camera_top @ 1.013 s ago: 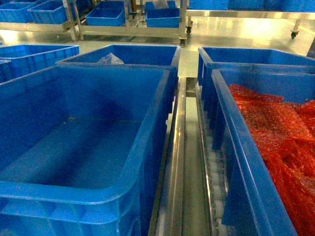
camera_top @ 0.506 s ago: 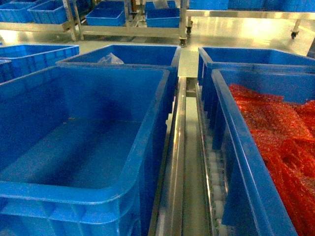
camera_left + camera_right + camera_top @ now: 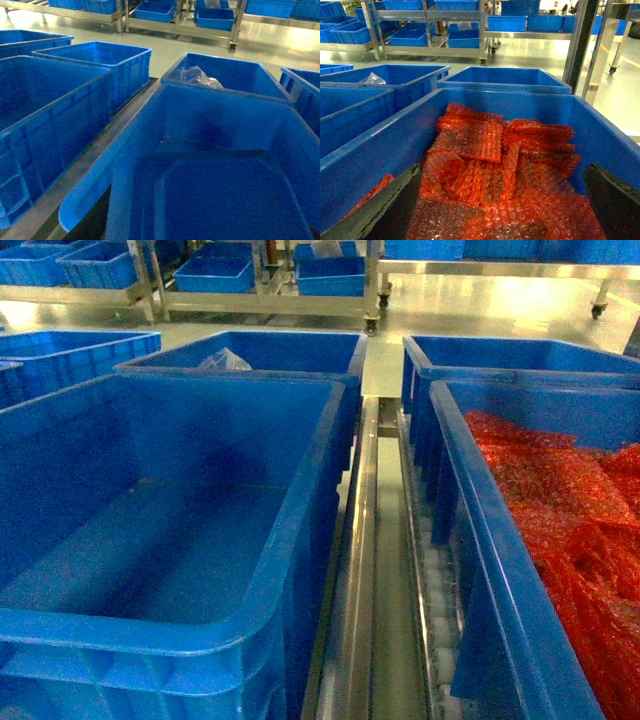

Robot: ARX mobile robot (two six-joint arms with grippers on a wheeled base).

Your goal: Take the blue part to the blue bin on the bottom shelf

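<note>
Blue bin: lower left of head view, nothing inside.
Right crate: holds red bubble-wrap packets.
Right gripper: fingers spread open.
Left gripper: holding a large blue part.

Background of the workspace. A glossy pale green floor runs across the far part of the room and carries bright reflections of overhead light. Beyond it stand stainless steel racks on castor wheels, their low levels loaded with small blue crates. In the right wrist view, a taller steel shelving unit holds further blue crates on several levels, and a dark upright post stands near a steel frame leg.
</note>
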